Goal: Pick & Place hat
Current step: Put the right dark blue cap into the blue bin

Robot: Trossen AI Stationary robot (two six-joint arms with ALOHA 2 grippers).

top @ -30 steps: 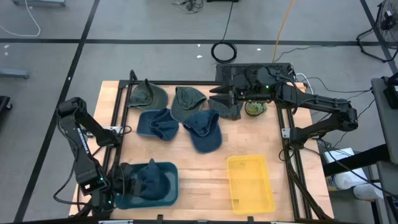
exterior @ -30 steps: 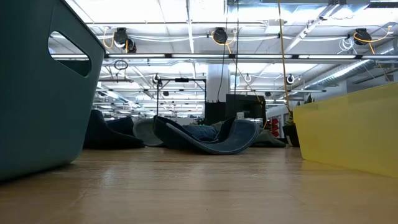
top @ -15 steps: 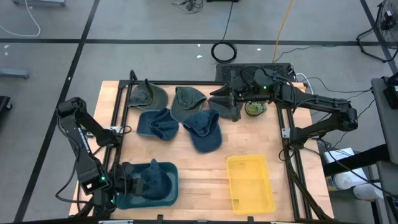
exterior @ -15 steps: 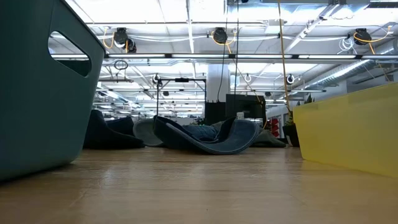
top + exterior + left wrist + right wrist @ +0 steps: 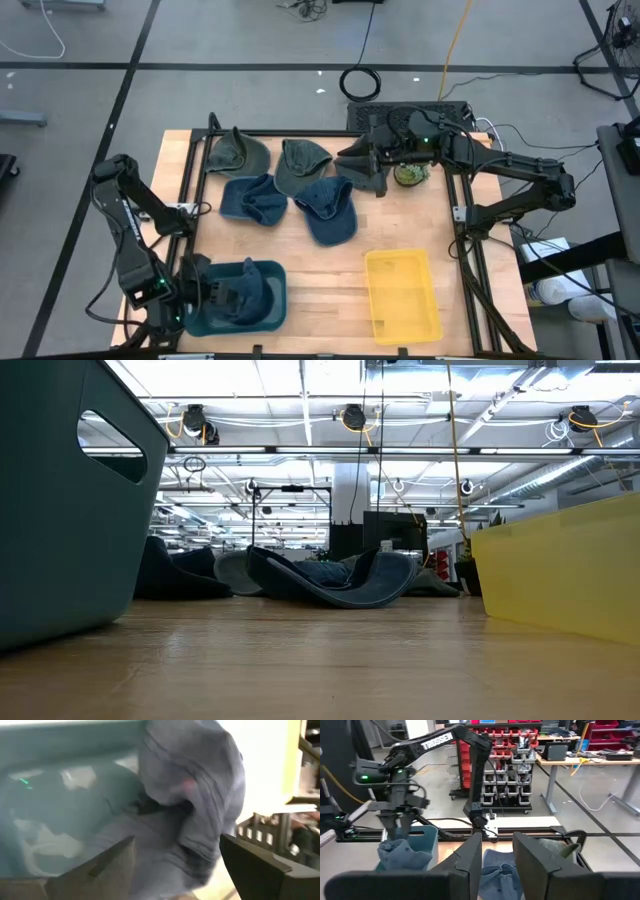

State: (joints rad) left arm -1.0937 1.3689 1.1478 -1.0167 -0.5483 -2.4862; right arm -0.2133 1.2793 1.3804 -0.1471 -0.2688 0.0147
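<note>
A blue hat point(image 5: 245, 288) is in the air over the teal bin point(image 5: 272, 312) at the table's near left; the left wrist view shows this hat point(image 5: 195, 795) close up. My left gripper point(image 5: 205, 295) is open at the bin. In its wrist view, my left gripper point(image 5: 177, 865) has one finger on either side of the hat's cloth. My right gripper point(image 5: 345, 160) hovers at the far side with a narrow gap and nothing between its fingers point(image 5: 470, 865). Below it, several more hats lie on the table, among them a blue one point(image 5: 328, 208) and an olive one point(image 5: 300, 162). My left gripper's open fingers point(image 5: 250, 865) stand beside the hat's folds point(image 5: 210, 845) above the bin. Whether either finger still touches the cloth, I cannot tell. The hat is not yet on the bin's floor.
A yellow bin point(image 5: 370, 300) stands at the near right, also large in the low view point(image 5: 560, 570). A second blue hat point(image 5: 253, 198) and an olive hat point(image 5: 237, 152) lie at the far left. A small plant pot point(image 5: 410, 173) sits beside the right arm.
My left gripper has opened over the teal bin and let go of the blue hat, which is still above the bin.
</note>
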